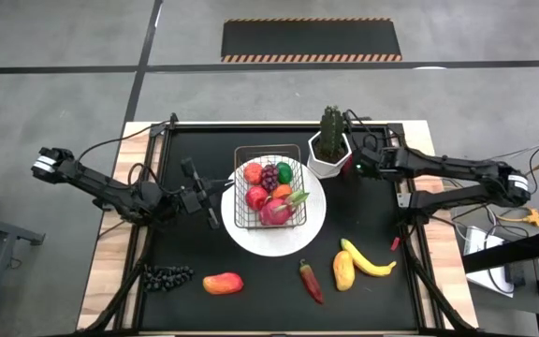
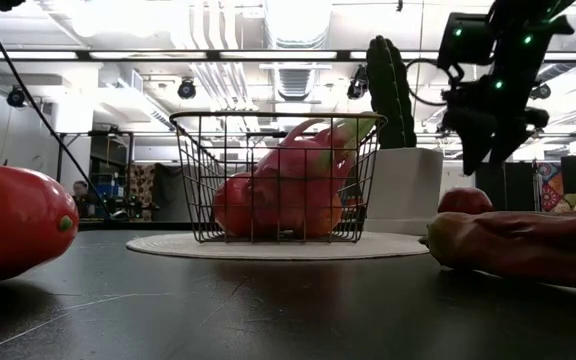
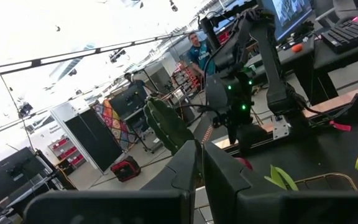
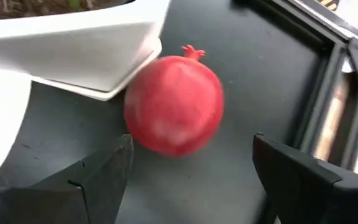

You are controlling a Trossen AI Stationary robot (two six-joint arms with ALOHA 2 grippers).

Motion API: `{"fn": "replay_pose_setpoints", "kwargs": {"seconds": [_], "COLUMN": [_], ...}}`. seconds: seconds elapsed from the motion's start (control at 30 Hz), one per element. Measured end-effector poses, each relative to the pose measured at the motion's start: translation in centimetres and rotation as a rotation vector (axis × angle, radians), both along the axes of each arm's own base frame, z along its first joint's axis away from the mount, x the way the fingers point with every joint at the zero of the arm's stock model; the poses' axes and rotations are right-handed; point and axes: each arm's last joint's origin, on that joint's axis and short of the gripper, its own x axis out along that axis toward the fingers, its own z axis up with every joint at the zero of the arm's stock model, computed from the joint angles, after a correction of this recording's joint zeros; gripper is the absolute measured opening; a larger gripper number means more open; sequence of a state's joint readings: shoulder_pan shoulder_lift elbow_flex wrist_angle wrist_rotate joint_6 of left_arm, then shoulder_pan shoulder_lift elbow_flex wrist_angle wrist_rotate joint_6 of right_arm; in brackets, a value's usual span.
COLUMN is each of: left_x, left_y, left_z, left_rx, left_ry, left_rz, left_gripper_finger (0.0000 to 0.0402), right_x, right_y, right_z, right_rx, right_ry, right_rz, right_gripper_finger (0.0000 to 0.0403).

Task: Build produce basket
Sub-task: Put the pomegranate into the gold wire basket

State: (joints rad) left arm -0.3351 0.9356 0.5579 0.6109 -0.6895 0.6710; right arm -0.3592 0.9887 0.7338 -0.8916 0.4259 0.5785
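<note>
The wire basket [image 1: 268, 154] stands on a round white plate [image 1: 251, 239] at the table's middle. It holds red apples, grapes, a green piece and a pink dragonfruit [image 2: 298, 185]. A round red fruit [image 4: 174, 106] with a small crown lies on the black mat against the white cactus pot [image 4: 73, 37]. My right gripper [image 4: 191, 180] hovers open above this fruit, slanting down, one finger on either side and clear of it. My left gripper [image 3: 201, 168] is shut with nothing in it, raised just left of the plate [image 1: 215, 201].
Along the near side of the mat lie dark grapes [image 1: 167, 275], a red-orange mango [image 1: 223, 283], a red chili [image 1: 311, 281], a yellow mango [image 1: 343, 270] and a banana [image 1: 372, 264]. The cactus [image 1: 331, 126] stands tall right beside my right gripper. A raised black frame [image 4: 319, 93] borders the mat.
</note>
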Motion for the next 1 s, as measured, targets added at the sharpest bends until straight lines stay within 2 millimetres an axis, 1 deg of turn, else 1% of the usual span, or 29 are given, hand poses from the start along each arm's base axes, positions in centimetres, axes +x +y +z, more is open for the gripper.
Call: {"fn": "replay_pose_setpoints", "kwargs": {"seconds": [0.23,0.43,0.77,1.0], "left_x": [0.0,0.0,0.0,0.0], "left_y": [0.0,0.0,0.0,0.0], "left_z": [0.0,0.0,0.0,0.0], "left_rx": [0.0,0.0,0.0,0.0], "left_ry": [0.0,0.0,0.0,0.0], "left_rz": [0.0,0.0,0.0,0.0], "left_gripper_finger": [0.001,0.001,0.001,0.001], "right_x": [1.4,1.9,2.7,2.9], "right_y": [-0.5,-0.9,-1.3,-1.3], "right_z": [-1.5,-2.5,-3.7,-4.2], "right_rx": [-0.018,-0.041,-0.038,-0.03], "right_ry": [0.004,0.074,0.103,0.131], "right_rz": [0.059,0.055,0.055,0.053], "right_gripper_finger": [0.0306,0.0313,0.0304,0.0302]}}
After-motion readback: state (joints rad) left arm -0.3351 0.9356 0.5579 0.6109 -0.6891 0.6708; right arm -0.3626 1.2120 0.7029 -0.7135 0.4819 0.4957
